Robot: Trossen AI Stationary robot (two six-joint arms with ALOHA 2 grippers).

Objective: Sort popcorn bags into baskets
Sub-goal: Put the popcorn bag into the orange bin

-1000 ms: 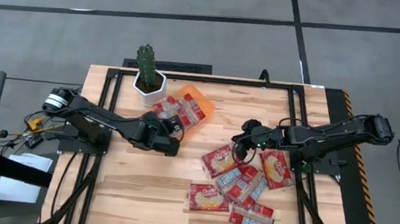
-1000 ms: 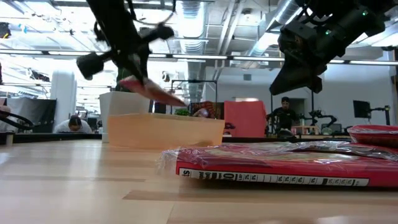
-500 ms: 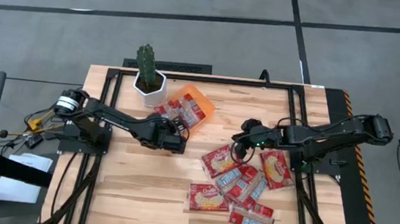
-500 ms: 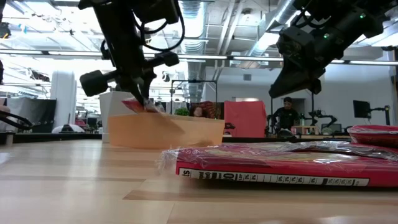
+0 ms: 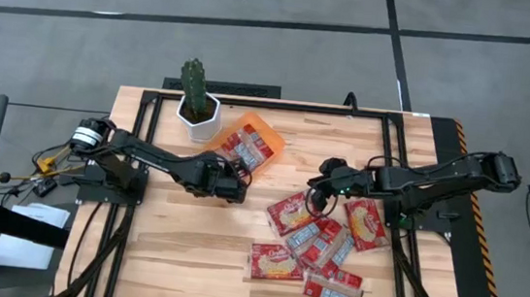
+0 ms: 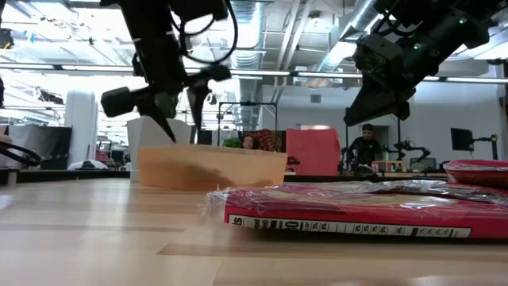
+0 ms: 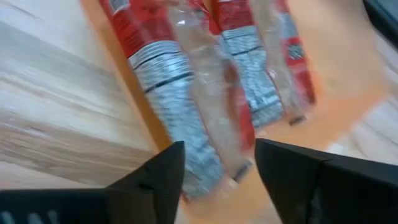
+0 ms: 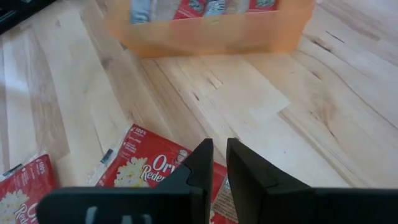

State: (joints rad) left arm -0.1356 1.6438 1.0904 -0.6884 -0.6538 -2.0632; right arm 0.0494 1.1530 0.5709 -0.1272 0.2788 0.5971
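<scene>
While our left gripper (image 5: 236, 171) hangs at the near edge of the shallow bright orange plastic tray (image 5: 271, 135), its two dark fingers (image 7: 155, 180) stand clearly apart with nothing between them. Through that gap, in the left wrist view, we see red and silvery-white flat popcorn packets (image 7: 161, 81) lying side by side in the tray, their print too smeared for us to read. From above, the same packets (image 5: 243, 146) fill much of the tray, which sits just beside the white hexagonal pot with a green cactus (image 5: 197, 98) on the pale wooden table (image 5: 177, 247).

Our right gripper (image 5: 318, 188) hovers above the table between the tray and the loose packets, and its fingers (image 8: 202, 163) are nearly together, only a thin slit showing, gripping nothing. Directly below it lies a red packet (image 8: 146, 163) on which we can read "Orv" over "Reden" in yellowish letters, with a popcorn picture beside it; another red packet (image 8: 18, 186) lies near it.

Six or so further packets (image 5: 319, 242) lie in an overlapping heap on the table's right and near part, well apart from the tray. At table height, one flat red packet (image 6: 357, 213) lies in the foreground, with white print along its edge that we cannot make out. People show far off in the room behind.
</scene>
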